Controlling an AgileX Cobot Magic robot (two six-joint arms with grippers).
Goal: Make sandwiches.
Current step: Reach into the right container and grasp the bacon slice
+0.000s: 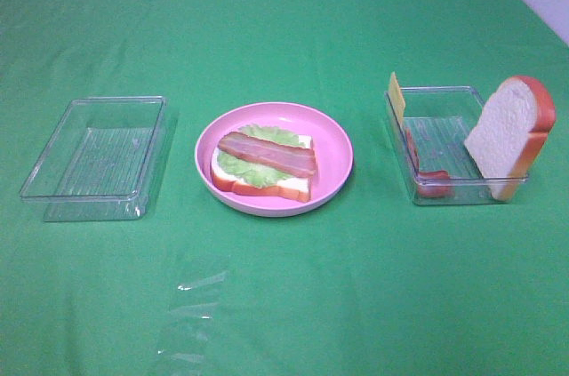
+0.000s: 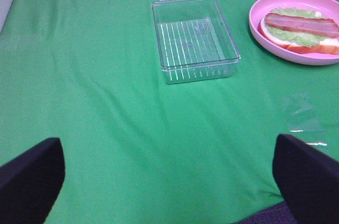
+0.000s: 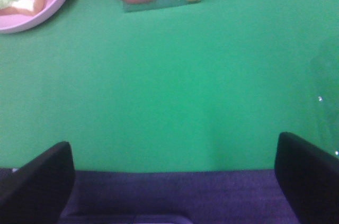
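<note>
The pink plate [image 1: 336,147] sits mid-cloth, and its open-faced sandwich [image 1: 265,161] lies low inside the rim, reachable from above. A strip of green cloth [image 1: 284,305] separates the plate from the empty clear tray [image 1: 107,158] on 1 side and from the right tray [image 1: 440,118] on the other. In that tray, 1 bread slice [image 1: 508,132] leans tall at the end farthest from the plate, 1 cheese square [image 1: 396,96] stands at a plate-side corner, and 1 bacon strip [image 1: 433,182] hugs the plate-side wall. In front of the plate the cloth is wide open.
</note>
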